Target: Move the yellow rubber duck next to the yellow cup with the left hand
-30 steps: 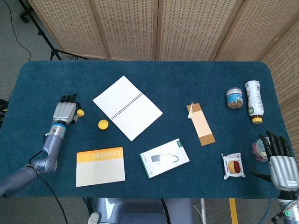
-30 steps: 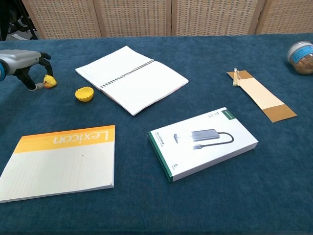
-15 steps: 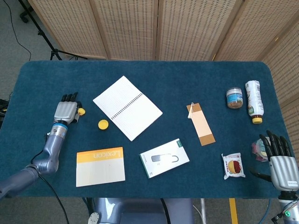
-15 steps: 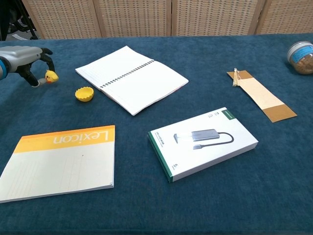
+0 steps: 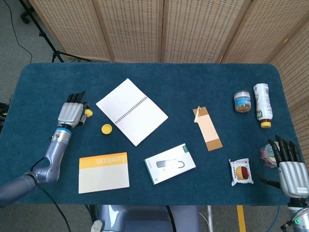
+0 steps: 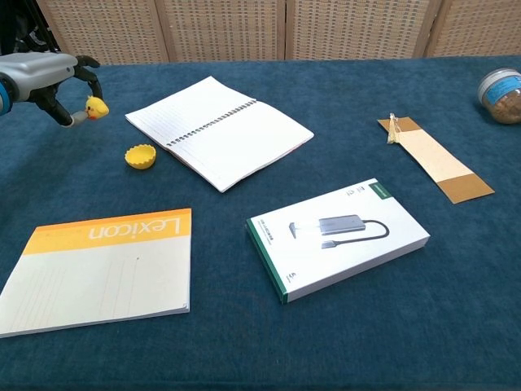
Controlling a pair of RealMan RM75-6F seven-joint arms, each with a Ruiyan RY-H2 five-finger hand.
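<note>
The small yellow rubber duck [image 6: 97, 107] [image 5: 88, 113] is pinched in my left hand [image 6: 50, 79] [image 5: 72, 113], lifted clear of the blue table at the far left. The yellow cup [image 6: 140, 155] [image 5: 106, 128], a small fluted cup, stands on the cloth below and right of the duck, beside the open notebook. My right hand [image 5: 288, 162] is held open above the table's right front edge, fingers spread, holding nothing; the chest view does not show it.
An open spiral notebook [image 5: 132, 110] lies right of the cup. A Lexicon pad [image 5: 104, 172] and a boxed adapter [image 5: 169, 163] lie near the front. A brown bookmark [image 5: 207, 128], jar [image 5: 242, 101], bottle [image 5: 262, 105] and snack packet [image 5: 241, 171] occupy the right side.
My left hand has lifted the duck off the cloth and carried it up and to the right, toward the notebook. The right hand has not moved.
</note>
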